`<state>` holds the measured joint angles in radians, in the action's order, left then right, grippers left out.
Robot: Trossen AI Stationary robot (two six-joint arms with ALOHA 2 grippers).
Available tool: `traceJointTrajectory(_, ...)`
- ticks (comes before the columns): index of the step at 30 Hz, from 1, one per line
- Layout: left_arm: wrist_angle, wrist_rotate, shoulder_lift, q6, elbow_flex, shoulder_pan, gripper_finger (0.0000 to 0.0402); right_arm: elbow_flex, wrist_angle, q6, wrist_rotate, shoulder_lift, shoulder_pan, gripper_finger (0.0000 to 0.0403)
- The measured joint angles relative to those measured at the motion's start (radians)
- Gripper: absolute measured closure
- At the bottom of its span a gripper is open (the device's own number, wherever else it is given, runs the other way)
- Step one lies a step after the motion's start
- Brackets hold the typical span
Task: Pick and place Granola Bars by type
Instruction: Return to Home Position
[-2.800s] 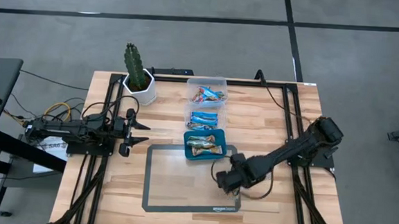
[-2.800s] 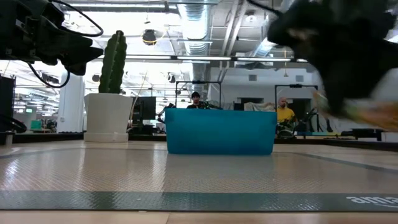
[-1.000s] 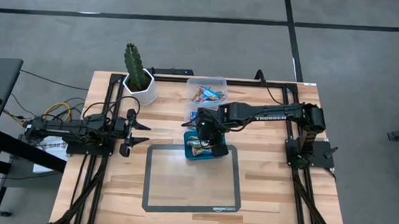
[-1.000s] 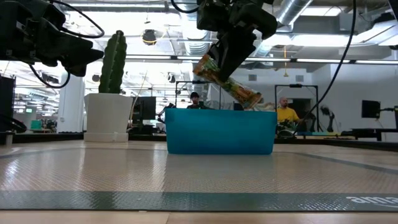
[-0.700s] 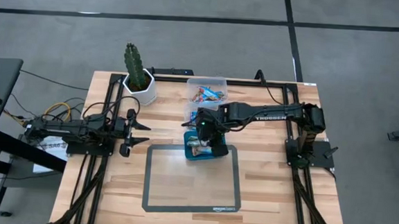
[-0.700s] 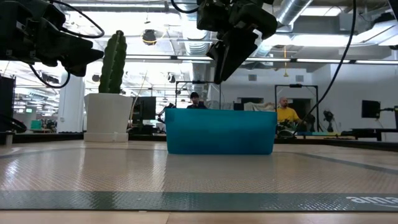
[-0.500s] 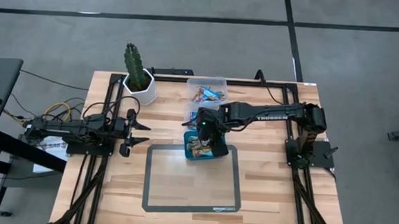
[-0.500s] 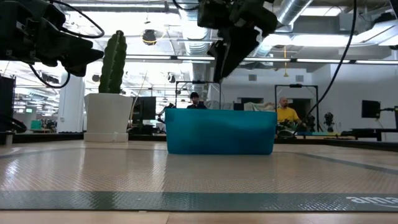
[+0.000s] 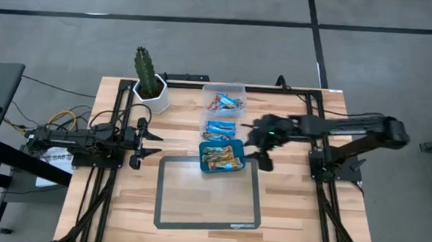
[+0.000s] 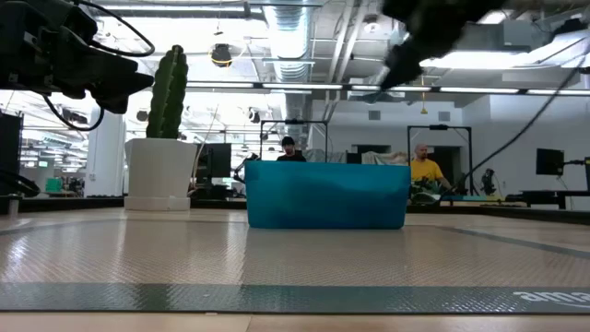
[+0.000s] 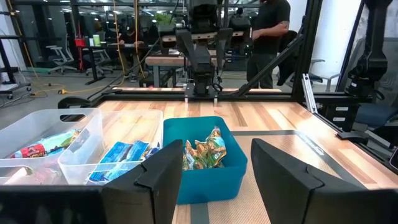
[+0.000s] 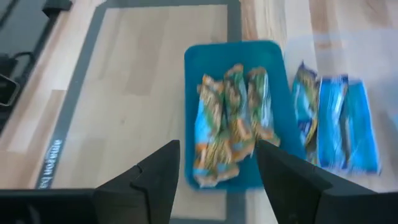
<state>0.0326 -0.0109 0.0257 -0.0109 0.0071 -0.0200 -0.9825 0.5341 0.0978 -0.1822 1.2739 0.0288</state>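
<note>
The Granola Bars lie sorted in three containers in a row. Tan and orange ones (image 12: pixel 229 121) fill the teal tray (image 9: pixel 236 167). Blue ones (image 9: pixel 221 127) are in the middle clear bin, and multicoloured ones (image 9: pixel 226 101) in the far clear bin. My right gripper (image 9: pixel 258 147) hovers open and empty just right of the teal tray; its wrist view looks down on the tray (image 12: pixel 193 74). My left gripper (image 9: pixel 151 142) waits open at the table's left, facing the tray (image 11: pixel 211 177).
A cactus in a white pot (image 9: pixel 149 83) stands at the far left of the table. A grey-edged mat (image 9: pixel 207 199) lies on the near side of the tray. The low view shows people (image 10: pixel 422 171) in the room beyond the table.
My right gripper held a tan bar tilted above the teal tray, then opened. The bar fell into the tray among the others. The gripper then moved away toward the table's right edge, staying open.
</note>
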Motion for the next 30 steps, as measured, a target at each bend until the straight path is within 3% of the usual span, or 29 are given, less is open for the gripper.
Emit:
traceJointTrajectory(4,0.000,0.000,0.000,0.000,0.000,0.000,0.0219,0.199,-0.041,-0.102,-0.003,-0.203,0.003,0.0202)
traceJointTrajectory(13,0.000,0.000,0.000,0.000,0.000,0.000,0.0219,0.557,-0.185,-0.618,-0.001,-0.596,-0.008,0.0199)
traceJointTrajectory(23,0.000,0.000,0.000,0.000,0.000,0.000,0.0219,0.771,-0.255,-0.465,-0.002,-0.874,-0.075,0.0198)
traceJointTrajectory(30,0.000,0.000,0.000,0.000,0.000,0.000,0.0219,0.871,-0.390,-0.369,-0.001,-0.975,-0.095,0.0198)
